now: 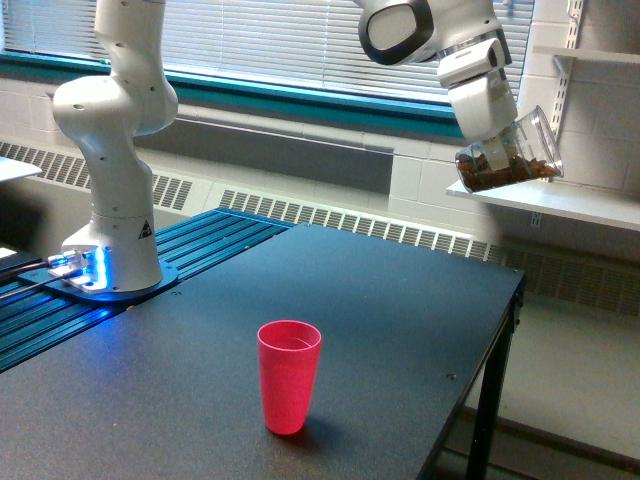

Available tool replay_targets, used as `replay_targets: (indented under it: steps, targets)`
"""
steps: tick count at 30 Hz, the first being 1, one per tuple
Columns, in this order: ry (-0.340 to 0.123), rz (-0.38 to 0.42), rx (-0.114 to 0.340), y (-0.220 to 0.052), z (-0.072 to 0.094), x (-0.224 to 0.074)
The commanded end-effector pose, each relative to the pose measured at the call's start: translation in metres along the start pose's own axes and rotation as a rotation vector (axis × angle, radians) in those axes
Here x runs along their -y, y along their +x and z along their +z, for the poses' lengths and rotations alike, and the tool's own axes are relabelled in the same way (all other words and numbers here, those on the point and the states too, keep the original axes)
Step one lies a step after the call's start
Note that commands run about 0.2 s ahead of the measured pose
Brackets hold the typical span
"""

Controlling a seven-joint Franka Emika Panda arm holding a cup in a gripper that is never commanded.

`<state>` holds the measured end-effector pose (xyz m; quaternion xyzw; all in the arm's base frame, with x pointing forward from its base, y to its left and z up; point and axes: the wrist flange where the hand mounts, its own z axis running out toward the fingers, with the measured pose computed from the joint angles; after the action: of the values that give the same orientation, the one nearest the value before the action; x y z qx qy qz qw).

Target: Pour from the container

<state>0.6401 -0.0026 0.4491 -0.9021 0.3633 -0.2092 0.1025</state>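
The container (515,155), a clear plastic tumbler with brown granular bits lying along its lower wall, hangs high at the exterior view's upper right, tipped almost onto its side with its mouth toward the right. My gripper (497,148) is shut on it, its pale fingers clamping the tumbler's wall. A pink-red plastic cup (289,376) stands upright on the black table (400,300) near the front, well below and to the left of the container.
The arm's white base (112,240) stands at the left on a blue ribbed platform (200,245). The table's right edge (500,330) drops off beneath the container. A white shelf (570,205) runs along the wall behind the tumbler.
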Motion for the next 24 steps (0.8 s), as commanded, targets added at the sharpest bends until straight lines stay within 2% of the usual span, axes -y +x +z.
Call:
replay_targets:
  steps: [1,11,24]
  targets:
    - [0.033,0.077,-0.009,-0.008,-0.015,0.018]
    - [0.015,0.165,-0.002,-0.012,-0.012,0.007]
    - [-0.022,0.247,-0.001,-0.016,-0.006,-0.035]
